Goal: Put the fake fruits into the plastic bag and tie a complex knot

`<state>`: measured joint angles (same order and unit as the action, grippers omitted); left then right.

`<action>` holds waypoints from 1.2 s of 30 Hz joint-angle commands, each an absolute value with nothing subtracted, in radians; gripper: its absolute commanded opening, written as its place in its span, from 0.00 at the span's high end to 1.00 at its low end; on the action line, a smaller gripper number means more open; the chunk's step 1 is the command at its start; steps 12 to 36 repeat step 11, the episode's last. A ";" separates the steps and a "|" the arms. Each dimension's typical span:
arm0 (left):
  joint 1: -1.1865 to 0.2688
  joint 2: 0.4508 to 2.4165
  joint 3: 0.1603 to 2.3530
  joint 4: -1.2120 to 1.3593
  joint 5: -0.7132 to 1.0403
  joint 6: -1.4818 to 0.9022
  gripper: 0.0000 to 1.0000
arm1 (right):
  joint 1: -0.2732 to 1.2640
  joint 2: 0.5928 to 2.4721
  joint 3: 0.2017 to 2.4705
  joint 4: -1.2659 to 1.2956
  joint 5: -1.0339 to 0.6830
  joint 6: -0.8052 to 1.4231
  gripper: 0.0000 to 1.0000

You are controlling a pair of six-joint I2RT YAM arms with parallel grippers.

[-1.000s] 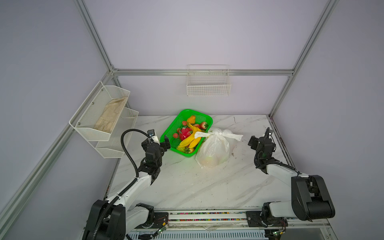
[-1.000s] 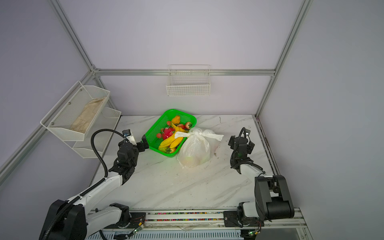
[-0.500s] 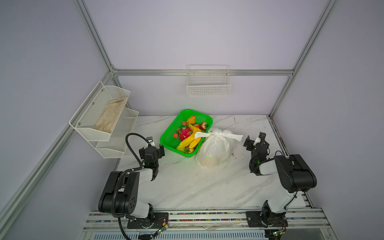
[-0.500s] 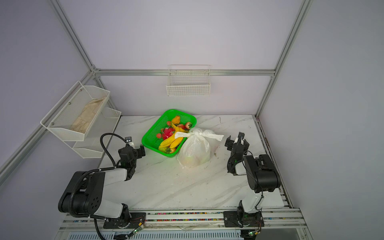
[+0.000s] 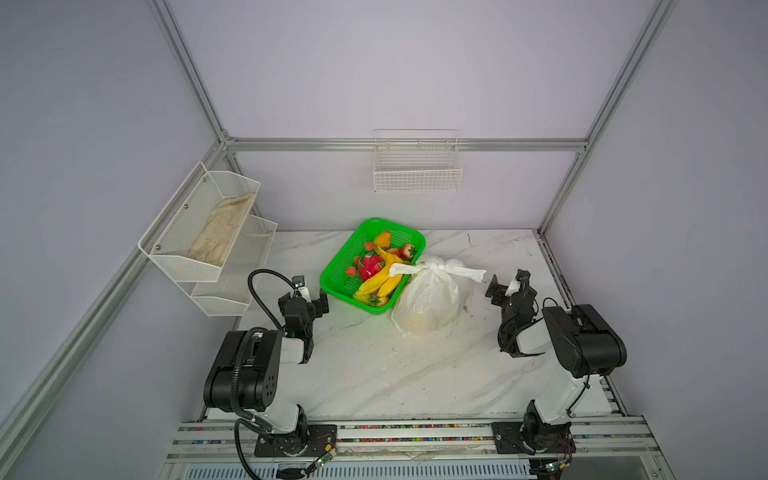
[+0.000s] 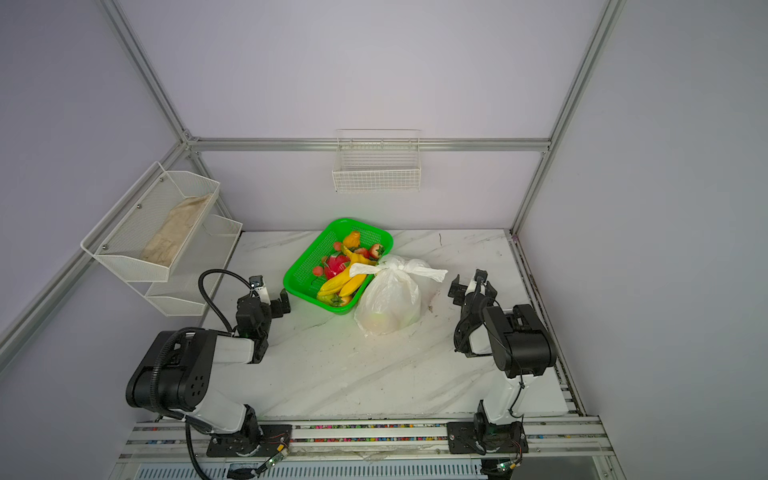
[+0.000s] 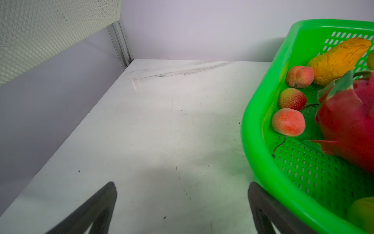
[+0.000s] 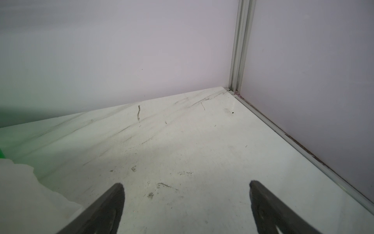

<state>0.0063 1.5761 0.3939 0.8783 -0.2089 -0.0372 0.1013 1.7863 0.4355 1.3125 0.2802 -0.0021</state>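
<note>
The bag [image 5: 428, 303] sits on the bench [image 5: 374, 374] near the middle, touching the near right corner of the green basket [image 5: 332, 276]. Its long axis runs from the bulging bottom, nearest the arms, up and back to the knot [image 5: 432, 270]. Pale green and yellow shapes show faintly through the plastic. The knot's two loose ends stick out sideways. One lies across the basket's rim over the bananas [image 5: 380, 284] and the other points toward the right end effector [image 5: 508, 282].

More fruits [image 6: 345, 270] lie in the basket: bananas lengthwise, a dragon fruit [image 7: 348, 125], strawberries, small peaches and an orange-yellow fruit at the far end.

The left end effector [image 5: 305, 295] stands wide open and holds nothing, low over bare bench, with one finger [image 7: 263, 202] just beside the basket's near left corner. The right end effector [image 8: 186, 183] is also spread wide and empty, near the bag's right side but apart from it.

A wire shelf [image 5: 208, 249] holding a cloth hangs on the left wall, and a wire basket [image 5: 417, 174] on the back wall.
</note>
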 commanded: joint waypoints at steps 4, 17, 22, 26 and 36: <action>0.008 1.571 0.374 0.954 -0.189 -0.014 0.00 | 0.113 1.782 0.453 1.363 0.307 -0.025 0.03; 0.008 1.572 0.374 0.954 -0.189 -0.015 0.00 | 0.118 1.784 0.452 1.370 0.307 -0.032 0.03; 0.008 1.572 0.374 0.954 -0.189 -0.015 0.00 | 0.118 1.784 0.452 1.370 0.307 -0.032 0.03; 0.008 1.572 0.374 0.954 -0.189 -0.015 0.00 | 0.118 1.784 0.452 1.370 0.307 -0.032 0.03; 0.008 1.572 0.374 0.954 -0.189 -0.015 0.00 | 0.118 1.784 0.452 1.370 0.307 -0.032 0.03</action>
